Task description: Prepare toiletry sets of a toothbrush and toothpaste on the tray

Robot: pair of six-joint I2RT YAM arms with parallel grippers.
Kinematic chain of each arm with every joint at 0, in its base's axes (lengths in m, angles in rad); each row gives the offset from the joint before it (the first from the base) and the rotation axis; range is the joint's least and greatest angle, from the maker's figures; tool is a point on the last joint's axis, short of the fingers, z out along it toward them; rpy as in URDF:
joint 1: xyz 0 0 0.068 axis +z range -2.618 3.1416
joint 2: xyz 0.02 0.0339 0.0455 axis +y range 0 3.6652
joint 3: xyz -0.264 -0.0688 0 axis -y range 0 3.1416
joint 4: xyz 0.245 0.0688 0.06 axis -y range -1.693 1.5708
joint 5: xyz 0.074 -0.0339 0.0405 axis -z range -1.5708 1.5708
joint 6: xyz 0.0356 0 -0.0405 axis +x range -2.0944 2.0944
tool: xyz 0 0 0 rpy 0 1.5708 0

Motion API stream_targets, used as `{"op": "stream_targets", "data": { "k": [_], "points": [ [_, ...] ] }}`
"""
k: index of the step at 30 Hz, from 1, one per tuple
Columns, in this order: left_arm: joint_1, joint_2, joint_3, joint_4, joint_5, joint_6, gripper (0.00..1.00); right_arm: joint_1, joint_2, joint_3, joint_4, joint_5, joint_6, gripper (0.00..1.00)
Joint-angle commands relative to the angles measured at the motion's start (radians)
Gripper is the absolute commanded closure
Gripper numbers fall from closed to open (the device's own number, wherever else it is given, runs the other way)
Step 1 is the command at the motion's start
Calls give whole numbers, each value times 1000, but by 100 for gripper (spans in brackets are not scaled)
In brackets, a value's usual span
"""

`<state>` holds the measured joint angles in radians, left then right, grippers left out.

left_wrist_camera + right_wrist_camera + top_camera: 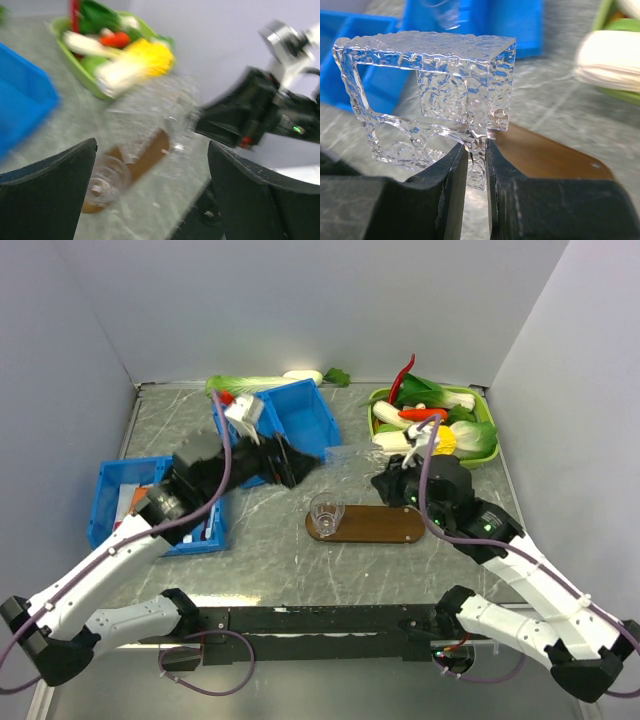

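The dark-brown tray (385, 526) lies mid-table with one clear cup (326, 512) upright on its left end. My right gripper (477, 145) is shut on the bottom edge of a clear, textured, box-shaped plastic piece (435, 95), held well above the tray's (545, 155) far side. In the overhead view this piece (343, 455) hangs between the two grippers. My left gripper (300, 465) is wide open and empty, just left of the piece (150, 112), and looks down on the cup (107, 177) and the tray (150, 155). I cannot make out a toothbrush or toothpaste.
A blue bin (305, 418) stands behind my left gripper. A second blue bin (115, 502) at the left holds small items. The green tray (480, 445) of vegetables sits at the back right, close behind my right arm (470, 515). Leafy greens (250, 385) lie along the back wall.
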<state>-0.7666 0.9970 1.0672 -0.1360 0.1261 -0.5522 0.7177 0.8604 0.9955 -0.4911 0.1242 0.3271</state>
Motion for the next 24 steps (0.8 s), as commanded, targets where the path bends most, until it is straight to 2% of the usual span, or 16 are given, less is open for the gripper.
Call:
{"op": "stream_targets", "data": {
  "k": [1,3,7,12,18,24],
  "points": [
    [139,75,181,-131,-4,217,4,-93,-89,45,-62,63,-62,100],
    [225,106,221,-134,9,251,3,-136,-124,48,-105,55,-74,100],
    [253,179,237,-163,-198,308,4,-210,-143,58,-205,9,-85,100],
    [257,144,30,-33,-230,316,3,-228,-124,26,-352,-9,-68,100],
    [257,196,50,-59,-291,296,4,-256,-95,-57,-372,-118,-7,100],
    [256,129,-18,-4,-342,298,4,-300,29,-60,-363,-245,-6,100]
  ]
}}
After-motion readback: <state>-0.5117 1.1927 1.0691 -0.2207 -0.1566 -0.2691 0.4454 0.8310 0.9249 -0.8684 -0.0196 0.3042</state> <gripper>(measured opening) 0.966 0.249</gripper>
